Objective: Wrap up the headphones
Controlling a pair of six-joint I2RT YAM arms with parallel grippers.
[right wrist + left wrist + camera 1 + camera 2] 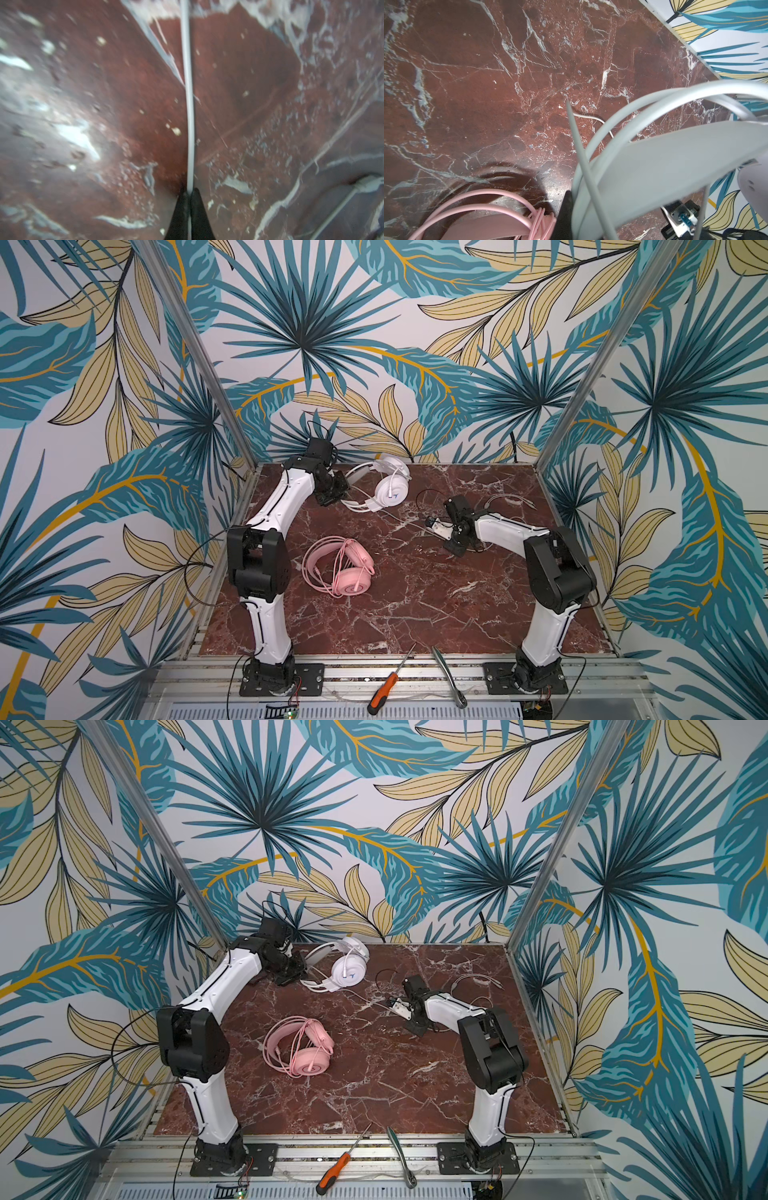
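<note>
Past the orange-handled screwdriver, our right gripper pinches the white cable, likely limp and light; our left gripper clamps the stiffer white headband.

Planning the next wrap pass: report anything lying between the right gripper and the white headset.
Nothing visible does. The right gripper, shut on the white cable, faces the white headset across bare table; only that cable runs between them. The pink headset lies nearer the front, off that line.
</note>
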